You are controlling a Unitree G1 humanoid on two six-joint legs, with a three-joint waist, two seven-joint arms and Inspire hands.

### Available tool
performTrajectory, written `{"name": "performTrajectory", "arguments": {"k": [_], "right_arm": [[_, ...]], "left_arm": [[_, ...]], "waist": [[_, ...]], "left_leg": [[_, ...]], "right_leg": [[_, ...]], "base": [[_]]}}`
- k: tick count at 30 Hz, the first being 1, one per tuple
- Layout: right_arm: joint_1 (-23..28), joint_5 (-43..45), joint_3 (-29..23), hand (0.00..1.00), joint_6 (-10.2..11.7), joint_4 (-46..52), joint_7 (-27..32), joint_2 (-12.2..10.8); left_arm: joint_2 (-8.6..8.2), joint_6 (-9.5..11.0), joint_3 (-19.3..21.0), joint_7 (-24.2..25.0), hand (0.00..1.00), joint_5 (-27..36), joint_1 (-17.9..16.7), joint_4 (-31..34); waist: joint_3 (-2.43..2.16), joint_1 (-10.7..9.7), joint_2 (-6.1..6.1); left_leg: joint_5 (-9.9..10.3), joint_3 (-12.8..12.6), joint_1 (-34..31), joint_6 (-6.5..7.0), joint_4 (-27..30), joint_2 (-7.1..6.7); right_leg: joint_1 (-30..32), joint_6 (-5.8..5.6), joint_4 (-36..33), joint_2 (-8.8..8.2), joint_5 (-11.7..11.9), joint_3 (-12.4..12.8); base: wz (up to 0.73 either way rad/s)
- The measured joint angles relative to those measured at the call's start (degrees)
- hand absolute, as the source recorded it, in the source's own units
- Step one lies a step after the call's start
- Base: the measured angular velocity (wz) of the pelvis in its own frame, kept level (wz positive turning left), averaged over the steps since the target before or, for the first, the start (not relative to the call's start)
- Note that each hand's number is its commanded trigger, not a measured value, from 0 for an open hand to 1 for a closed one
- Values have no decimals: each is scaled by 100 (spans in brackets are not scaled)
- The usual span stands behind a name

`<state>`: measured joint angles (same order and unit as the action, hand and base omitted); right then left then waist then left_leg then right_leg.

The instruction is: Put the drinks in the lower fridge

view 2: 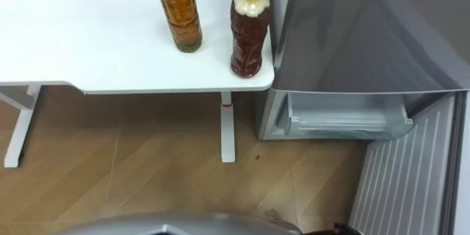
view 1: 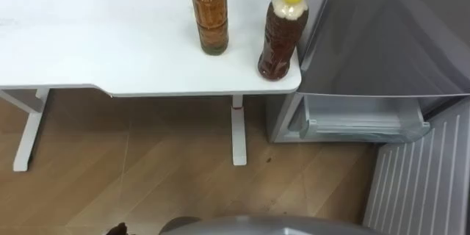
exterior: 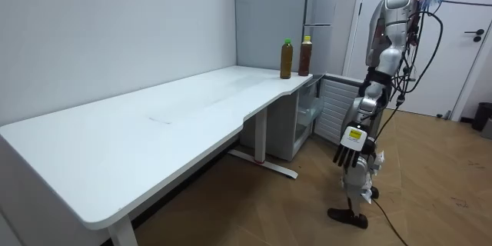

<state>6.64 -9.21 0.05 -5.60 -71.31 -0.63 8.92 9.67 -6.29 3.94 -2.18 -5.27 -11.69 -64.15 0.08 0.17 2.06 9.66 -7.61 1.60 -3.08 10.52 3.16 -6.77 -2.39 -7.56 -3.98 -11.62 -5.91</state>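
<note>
Two drinks are on the worktop (view 1: 88, 37), neither picked up yet: a green-capped bottle (view 1: 209, 15) and, near it, a yellow-capped bottle (view 1: 280, 37) right at the corner beside the fridge (view 1: 389, 29). I stand back from the worktop. My left hand (exterior: 350, 151) hangs at my side, fingers relaxed and holding nothing. A dark scrap at the bottom edge is probably my right hand (view 2: 341, 228); I cannot tell its state. My worry is the corner bottle, since a sideways brush while reaching in could tip it off the edge or into its neighbour. The open lower door (view 1: 418, 183) also crowds my right side. Of the lower compartment (view 1: 360, 121) I see just a pale front lip. Its depth and free room are hidden.
</note>
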Motion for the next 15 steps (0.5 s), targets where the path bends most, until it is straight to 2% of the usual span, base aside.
{"name": "performTrajectory", "arguments": {"k": [6,10,15], "right_arm": [[-20,-5,69,0,4,-5,-96,25],[-20,-61,95,0,1,-7,-147,43],[-30,-57,84,0,-12,-5,-161,43]], "left_arm": [[6,-75,-75,29,0,-95,40,-2],[-11,-76,-67,-90,0,353,101,-8],[-35,-33,209,-212,0,1103,76,-48]], "waist": [[2,7,-5],[5,6,-3],[4,19,-1]], "left_leg": [[10,40,-33,-2,35,-1],[32,56,-54,-4,88,0],[31,53,-32,-3,86,0]], "right_leg": [[4,3,6,0,-5,-44],[3,7,0,0,-20,-54],[-13,7,-6,-4,-20,-63]], "base": [[3],[0],[0]]}}
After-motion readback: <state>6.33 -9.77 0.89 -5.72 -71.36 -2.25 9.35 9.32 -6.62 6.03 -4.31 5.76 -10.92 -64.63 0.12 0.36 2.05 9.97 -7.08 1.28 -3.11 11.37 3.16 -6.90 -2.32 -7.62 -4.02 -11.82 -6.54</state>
